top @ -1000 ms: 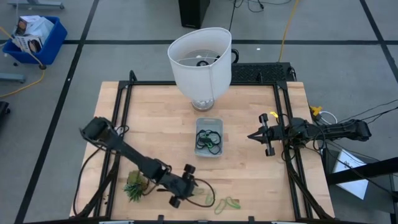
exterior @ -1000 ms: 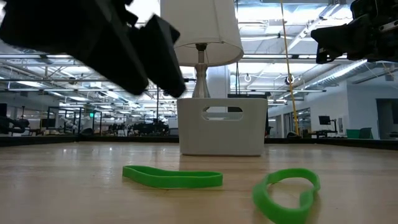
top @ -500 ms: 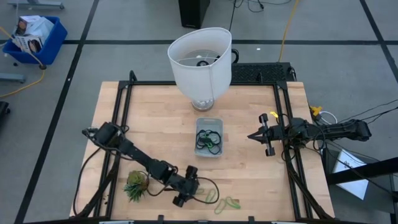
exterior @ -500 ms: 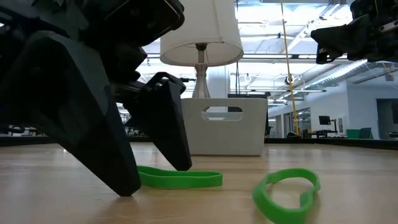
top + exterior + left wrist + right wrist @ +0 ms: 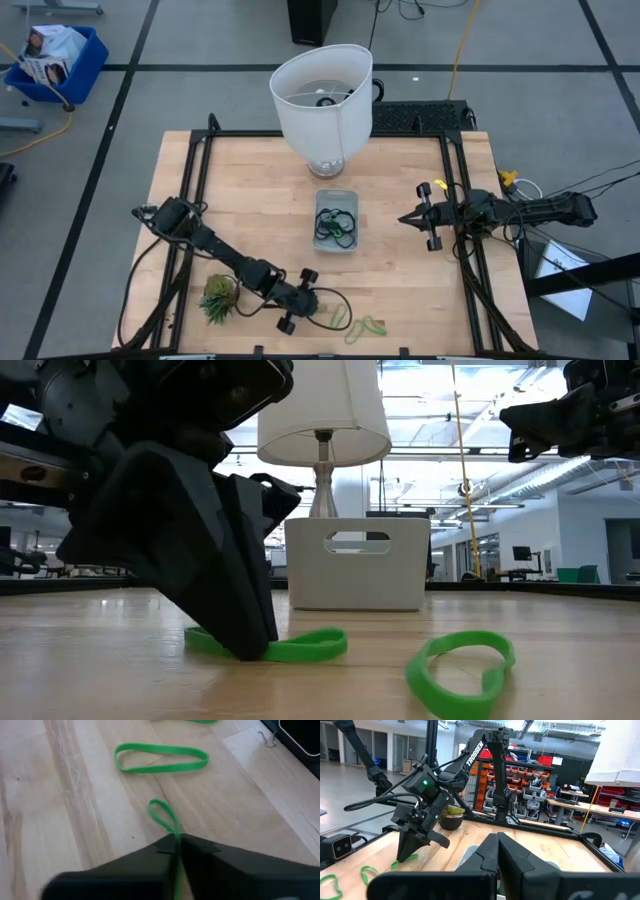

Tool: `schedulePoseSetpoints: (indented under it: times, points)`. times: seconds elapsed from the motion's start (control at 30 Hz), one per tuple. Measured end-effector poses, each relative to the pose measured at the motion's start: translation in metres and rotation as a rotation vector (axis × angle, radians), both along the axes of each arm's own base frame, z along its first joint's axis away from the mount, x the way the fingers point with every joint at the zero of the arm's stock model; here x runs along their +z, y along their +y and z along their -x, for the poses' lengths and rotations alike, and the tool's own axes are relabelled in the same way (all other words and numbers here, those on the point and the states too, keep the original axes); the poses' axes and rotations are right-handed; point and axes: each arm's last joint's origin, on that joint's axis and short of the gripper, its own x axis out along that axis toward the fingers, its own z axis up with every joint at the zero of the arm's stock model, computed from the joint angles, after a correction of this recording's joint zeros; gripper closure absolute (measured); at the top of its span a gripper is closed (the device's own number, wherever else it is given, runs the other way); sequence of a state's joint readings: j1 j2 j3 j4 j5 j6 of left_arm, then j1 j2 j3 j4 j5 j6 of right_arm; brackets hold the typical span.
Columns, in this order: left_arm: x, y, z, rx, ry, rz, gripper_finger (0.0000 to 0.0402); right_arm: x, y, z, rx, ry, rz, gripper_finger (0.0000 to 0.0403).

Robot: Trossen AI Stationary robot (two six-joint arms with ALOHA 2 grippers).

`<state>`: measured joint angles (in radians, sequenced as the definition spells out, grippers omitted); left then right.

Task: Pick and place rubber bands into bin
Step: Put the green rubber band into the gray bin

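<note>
My left gripper (image 5: pixel 326 311) is down on the table near its front edge, shut on a small light green rubber band (image 5: pixel 162 815). A second green band (image 5: pixel 372 326) lies flat on the wood to its right, also seen as a second band (image 5: pixel 161 759) ahead of the fingers. The bin (image 5: pixel 336 222), a shallow pale tray, sits mid-table with several dark and green bands inside. My right gripper (image 5: pixel 405 218) hangs shut and empty above the table's right side. My left gripper pinches the green band between its two fingers, both strands squeezed together (image 5: pixel 176 839). The fingers (image 5: pixel 245 645) slant down from the table's left, their tips on the wood. A short loop (image 5: pixel 159 809) sticks out past the tips, and the band lies on the table (image 5: pixel 315 646).
A white lampshade lamp (image 5: pixel 320 95) stands at the far edge behind the bin. A small green plant (image 5: pixel 216 298) sits left of my left gripper. The left arm's own dark cable loops by the left gripper. The green bands and my left gripper are between the bin and the front edge.
My left gripper has come down to the table and a little toward its right edge, stood open astride the green band, then shut on it. The band, flat and wide before, is now squeezed narrow at the fingers and stays on the table.
</note>
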<state>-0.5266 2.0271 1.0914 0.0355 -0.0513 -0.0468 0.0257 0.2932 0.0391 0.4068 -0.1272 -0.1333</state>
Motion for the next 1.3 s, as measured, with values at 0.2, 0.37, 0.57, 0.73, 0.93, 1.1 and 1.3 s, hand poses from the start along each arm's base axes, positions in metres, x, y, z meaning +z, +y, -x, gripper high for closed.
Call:
schedulePoseSetpoints:
  times: [0.2, 0.37, 0.57, 0.73, 0.93, 1.1, 1.3]
  points:
    - [0.014, 0.001, 0.005, -0.034, -0.031, -0.046, 0.039, 0.0, 0.0, 0.0, 0.001, 0.001, -0.008, 0.0403]
    - [0.073, 0.01, 0.018, 0.013, -0.168, -0.16, 0.0394, 0.0, 0.0, 0.0, 0.001, 0.002, -0.012, 0.0403]
    - [0.141, 0.03, 0.048, 0.048, -0.293, -0.26, 0.0397, 0.0, 0.0, 0.0, 0.002, 0.001, -0.012, 0.0403]
    - [0.173, 0.053, 0.078, 0.084, -0.409, -0.277, 0.0398, 0.0, 0.0, 0.0, 0.002, 0.002, -0.017, 0.0403]
    - [0.162, 0.09, 0.12, 0.159, -0.586, -0.174, 0.0399, 0.0, 0.0, 0.0, 0.003, 0.004, -0.02, 0.0403]
    - [0.133, 0.113, 0.149, 0.203, -0.756, -0.065, 0.0399, 0.0, 0.0, 0.0, 0.003, 0.003, -0.02, 0.0403]
    - [0.101, 0.136, 0.173, 0.262, -0.85, 0.012, 0.0399, 0.0, 0.0, 0.0, 0.0, 0.003, -0.021, 0.0403]
